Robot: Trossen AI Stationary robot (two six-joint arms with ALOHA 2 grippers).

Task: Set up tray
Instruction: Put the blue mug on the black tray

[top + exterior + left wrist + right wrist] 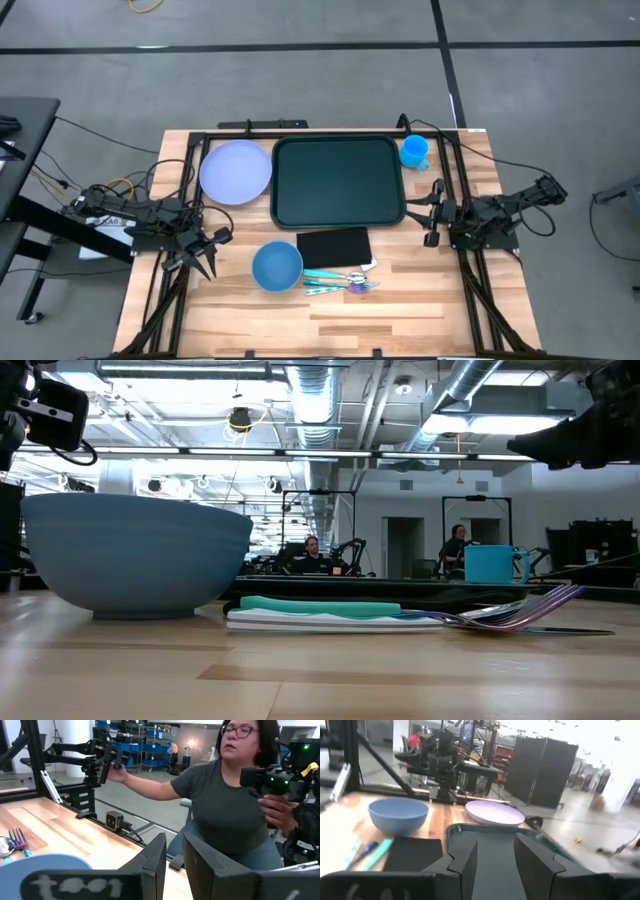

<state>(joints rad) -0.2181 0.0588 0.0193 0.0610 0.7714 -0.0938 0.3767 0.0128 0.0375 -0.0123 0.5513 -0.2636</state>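
One blue bowl, one flat black rectangle and a small cluster of utensils are located at the near edge. The tray, dark green, rectangular, round-cornered and raised-rimmed, is centred beyond them, with one lavender plate at its 9 o'clock and one blue mug at its 2 o'clock. The left gripper, at 8 o'clock of the tray, is held nearly closed on nothing; the right gripper, at 4 o'clock, is parted and empty.

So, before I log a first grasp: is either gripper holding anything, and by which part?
Nothing is held. The left gripper and the right gripper are both empty, beside the tray.
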